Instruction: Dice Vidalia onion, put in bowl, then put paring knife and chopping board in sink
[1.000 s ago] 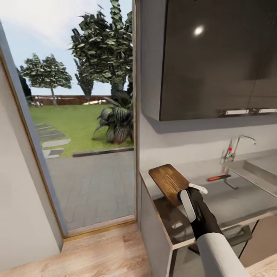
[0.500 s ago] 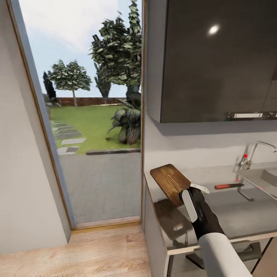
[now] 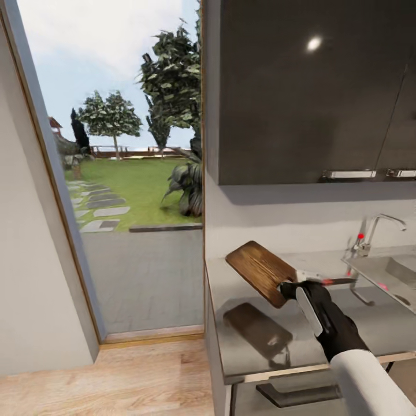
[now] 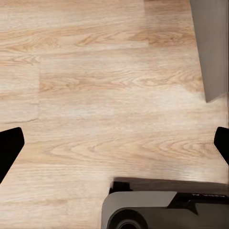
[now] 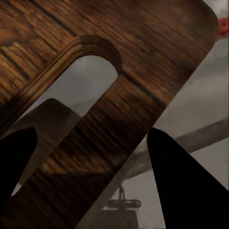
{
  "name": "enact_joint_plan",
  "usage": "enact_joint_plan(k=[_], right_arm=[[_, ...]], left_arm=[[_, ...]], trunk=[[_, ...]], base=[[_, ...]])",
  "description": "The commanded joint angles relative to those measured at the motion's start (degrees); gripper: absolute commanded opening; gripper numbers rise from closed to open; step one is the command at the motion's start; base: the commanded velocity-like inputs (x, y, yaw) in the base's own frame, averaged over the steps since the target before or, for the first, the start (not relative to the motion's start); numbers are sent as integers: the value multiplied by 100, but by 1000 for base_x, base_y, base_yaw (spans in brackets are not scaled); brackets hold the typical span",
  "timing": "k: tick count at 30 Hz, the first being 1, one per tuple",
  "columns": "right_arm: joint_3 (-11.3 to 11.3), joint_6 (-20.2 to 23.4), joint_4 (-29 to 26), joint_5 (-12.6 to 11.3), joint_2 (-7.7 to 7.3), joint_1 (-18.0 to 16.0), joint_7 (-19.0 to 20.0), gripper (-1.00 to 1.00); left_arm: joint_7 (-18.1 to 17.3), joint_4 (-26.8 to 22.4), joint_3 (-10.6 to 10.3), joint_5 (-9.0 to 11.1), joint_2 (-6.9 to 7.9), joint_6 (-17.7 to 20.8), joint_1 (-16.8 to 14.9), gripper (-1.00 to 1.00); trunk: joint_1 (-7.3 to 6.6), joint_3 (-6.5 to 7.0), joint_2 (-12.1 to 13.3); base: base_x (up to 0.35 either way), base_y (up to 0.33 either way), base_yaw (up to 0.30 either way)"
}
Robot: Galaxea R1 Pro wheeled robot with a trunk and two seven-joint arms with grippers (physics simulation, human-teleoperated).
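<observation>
Right tool (image 3: 287, 285) clamped on chopping board (image 3: 261, 271) near its slotted handle end, board lifted tilted above grey desk (image 3: 277, 341), left of sink (image 3: 388, 276). Likely stiff, light, smooth-faced; liable to swing from an end grip. Left tool (image 4: 114, 143) spread wide, empty, over wood floor (image 4: 95, 71). No readable writing.

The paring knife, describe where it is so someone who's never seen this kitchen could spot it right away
Start at the grey countertop under the dark wall cabinets and follow it toward the sink with the chrome tap. The paring knife lies flat on the worktop just before the sink, beyond the right gripper holding the chopping board. Its slim red handle and short dark blade set it apart from the tap's small round red knob.
</observation>
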Motion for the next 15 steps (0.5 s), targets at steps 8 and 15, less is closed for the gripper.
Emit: enact_joint_plan(k=[8,15], right_arm=[[883,319,-8,4,-652,-3,1228,-100],[1264,327,-8,465,-1174,-3,2827,-100]], left_arm=[[-2,1,-1,32,-2,-11,2,100],[-2,4,-1,32,-3,-11,2,100]], trunk=[[2,-1,-5],[2,-1,-5]], base=[[-57,-265,0],[-89,-265,0]])
